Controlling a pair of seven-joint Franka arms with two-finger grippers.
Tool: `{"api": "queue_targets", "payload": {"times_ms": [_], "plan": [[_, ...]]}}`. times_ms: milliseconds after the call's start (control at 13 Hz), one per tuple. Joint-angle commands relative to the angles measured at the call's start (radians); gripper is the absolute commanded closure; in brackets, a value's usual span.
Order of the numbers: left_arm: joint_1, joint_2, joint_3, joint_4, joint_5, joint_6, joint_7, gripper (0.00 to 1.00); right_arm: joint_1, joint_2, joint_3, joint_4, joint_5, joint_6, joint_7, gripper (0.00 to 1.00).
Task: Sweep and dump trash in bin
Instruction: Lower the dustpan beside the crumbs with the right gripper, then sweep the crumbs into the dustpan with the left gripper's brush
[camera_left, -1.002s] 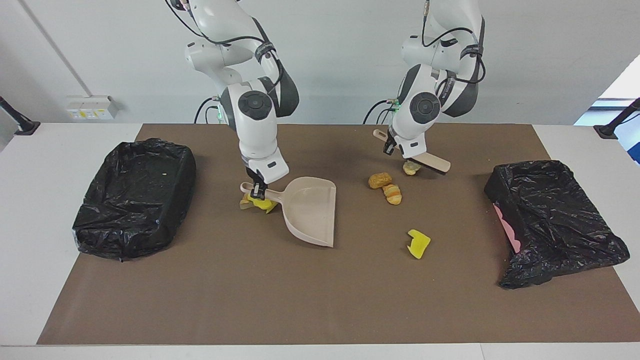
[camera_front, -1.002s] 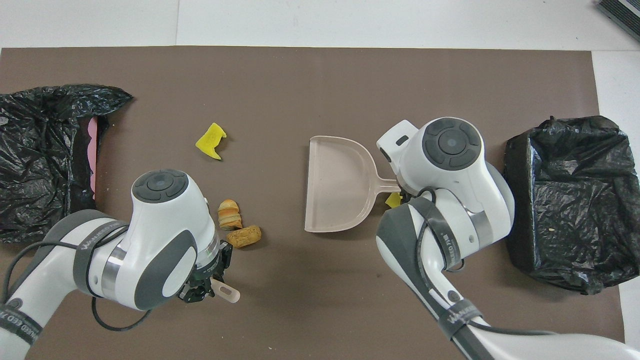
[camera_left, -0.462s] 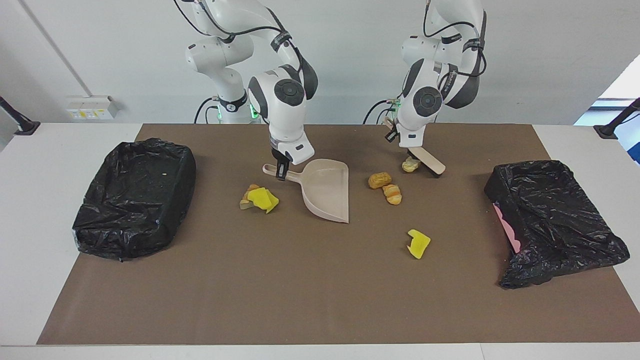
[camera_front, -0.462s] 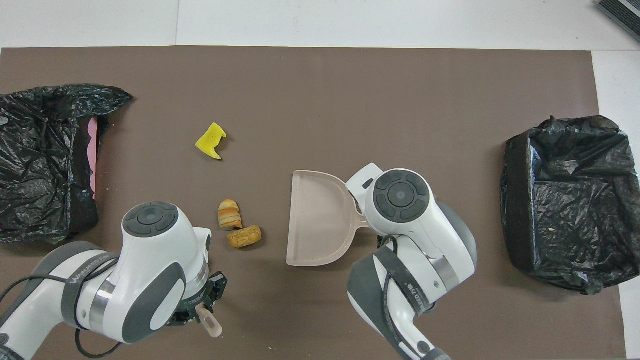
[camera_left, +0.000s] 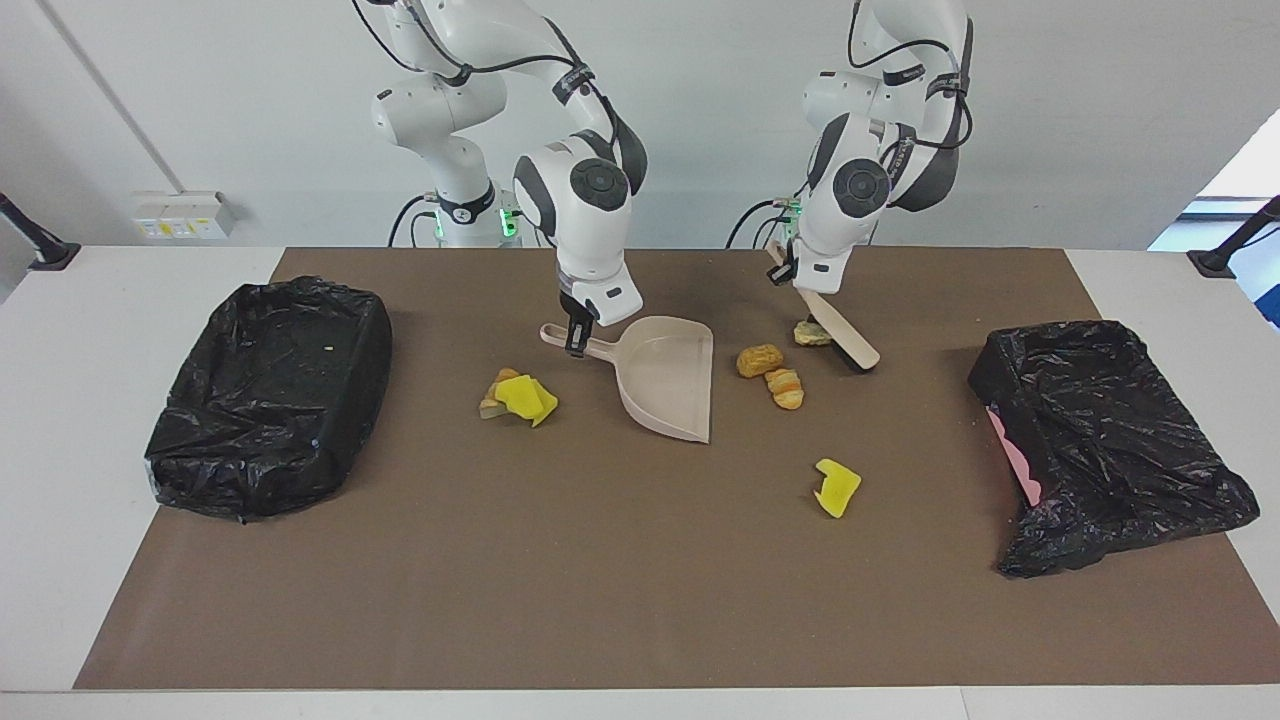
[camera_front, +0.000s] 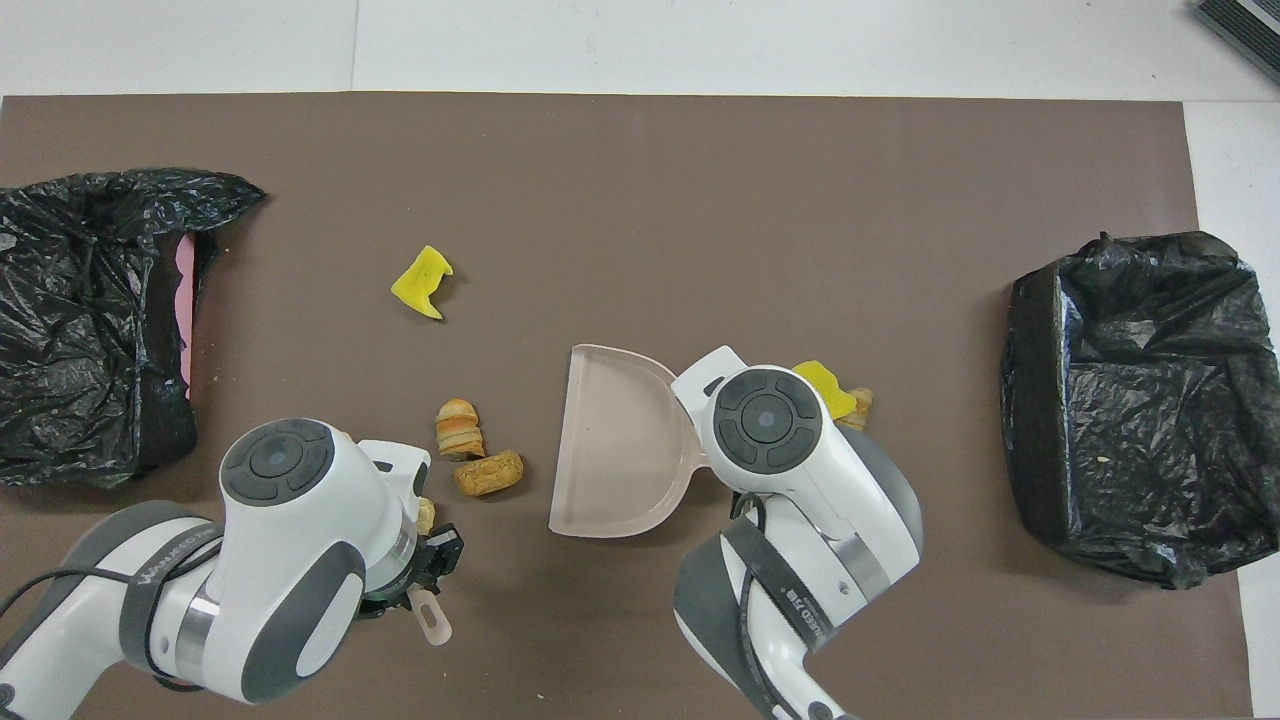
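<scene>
We see the right gripper (camera_left: 576, 343) clamped on the dustpan (camera_left: 668, 383) by its handle, in the middle of the table; the pan's flat open edge faces the left arm's end. The left gripper (camera_left: 778, 272) is closed on the handle of the brush (camera_left: 838, 329), which slants down from the hand until its head meets the mat (camera_left: 600, 560).

Working outward from the brush, a pale chunk (camera_left: 812, 334) lies against its head, on the side nearer the dustpan. Just beside it, farther from the robots, sit two golden-brown chunks (camera_left: 771, 374), touching one another, between the brush and the pan's open edge. Farther out still, a yellow scrap (camera_left: 836, 488) lies alone, well apart from the rest.

On the pan's handle side, toward the right arm's end, we find a small heap (camera_left: 516, 396) of yellow sponge and bread pieces resting on the mat, near the handle but outside the pan. The pan itself holds nothing.

At the right arm's end stands a bin (camera_left: 268, 392) lined with a black bag, its mouth upward. At the left arm's end a second bin (camera_left: 1105, 440) lies tipped on its side under its black bag, a pink edge showing at its mouth.
</scene>
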Motion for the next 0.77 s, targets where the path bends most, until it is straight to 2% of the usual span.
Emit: {"api": "queue_targets", "payload": {"times_ms": [0, 231, 694], "plan": [[-0.003, 0.039, -0.007, -0.012, 0.017, 0.109, 0.056, 1.00, 0.002, -0.003, 0.002, -0.016, 0.006, 0.025, 0.027, 1.00], [-0.023, 0.049, -0.015, -0.004, -0.015, 0.155, 0.137, 1.00, 0.002, -0.003, 0.002, -0.014, 0.006, 0.016, 0.027, 1.00], [-0.189, 0.102, -0.015, 0.105, -0.148, 0.190, 0.163, 1.00, 0.002, -0.005, 0.002, -0.018, 0.014, -0.007, 0.119, 1.00]]}}
